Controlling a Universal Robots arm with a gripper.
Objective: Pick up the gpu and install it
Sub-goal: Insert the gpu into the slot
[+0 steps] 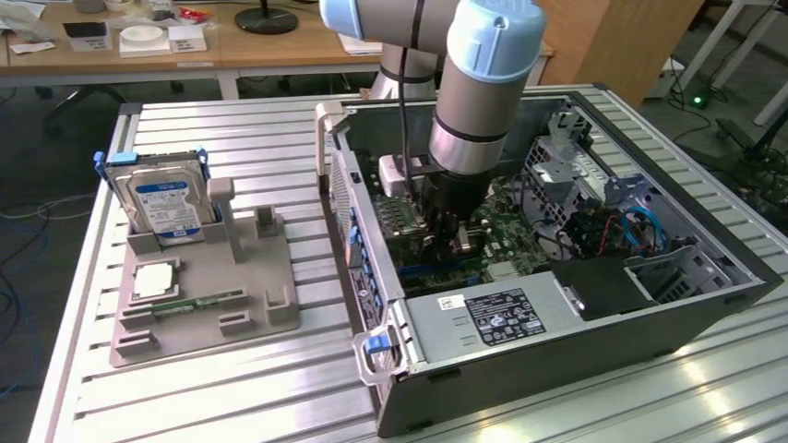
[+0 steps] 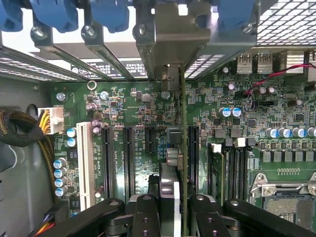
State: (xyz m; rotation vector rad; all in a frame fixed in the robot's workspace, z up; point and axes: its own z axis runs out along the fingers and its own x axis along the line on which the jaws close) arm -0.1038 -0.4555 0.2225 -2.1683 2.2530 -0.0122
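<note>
Ribbed aluminium tabletop (image 1: 246,388) carries your open grey computer case (image 1: 640,323) and, on the exterior view's left, a grey plastic fixture (image 1: 246,295) with a silver hard drive with a blue-white label (image 1: 166,208) standing in it. Inside the case you can see the black gripper (image 2: 174,207) partly closed on the thin flat circuit card with its silver metal bracket, the gpu (image 2: 181,123). The card stands edge-on over the green motherboard (image 2: 138,113) among the black expansion slots (image 2: 127,158), bracket toward the case's rear openings.

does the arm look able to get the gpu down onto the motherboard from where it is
Probably yes. The gripper holds the gpu edge-on inside the open case, right over the motherboard, its metal bracket already up at the rear slot openings. Nothing visibly lies between card and board.
</note>
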